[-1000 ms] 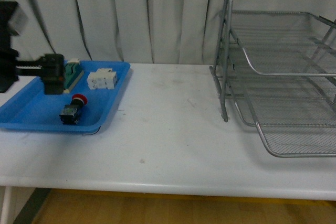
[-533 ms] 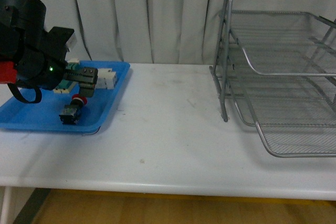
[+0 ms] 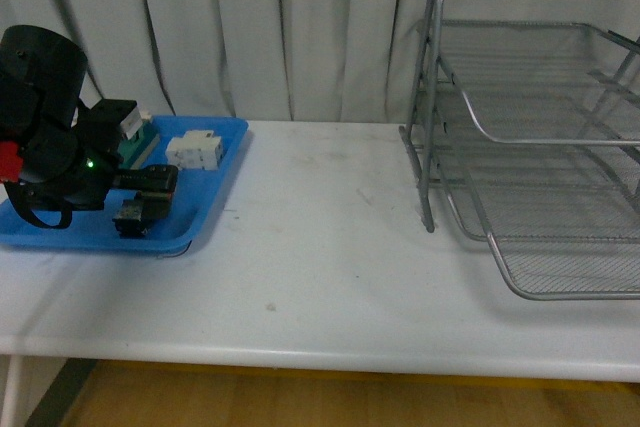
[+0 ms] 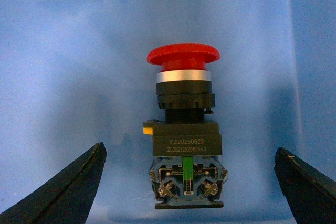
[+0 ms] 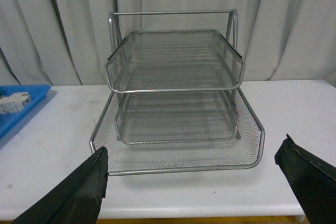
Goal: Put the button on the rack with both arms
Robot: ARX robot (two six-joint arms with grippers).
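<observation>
Your left tool (image 4: 188, 147) is down over the blue tray (image 3: 205, 202), which sits at the table's (image 3: 320, 257) left edge toward the back. The tool is spread wide, one finger on each side of the button (image 4: 185, 135) and clear blue tray floor showing between each finger and the switch body. The button lies on its side near the tray's front edge, nearer its right end. Its red mushroom cap points toward the tray's back edge and its blue-grey terminal end faces the wrist. In the front view the arm covers the cap and only the dark body shows below the fingers, so you probably cannot judge from there how low the fingertips sit over the tray floor. The white block (image 3: 193, 150) rests toward the tray's back right corner, and the green block (image 3: 137, 142) lies just beside it along the back edge, partly behind the arm. The rack (image 3: 520, 137) stands in from the table's right edge, well apart from the tray, with its lowest tier reaching toward the front edge. Your right tool (image 5: 191, 148) hangs in front of the rack, facing its open tiers, with its fingers spread and gripping nothing.
</observation>
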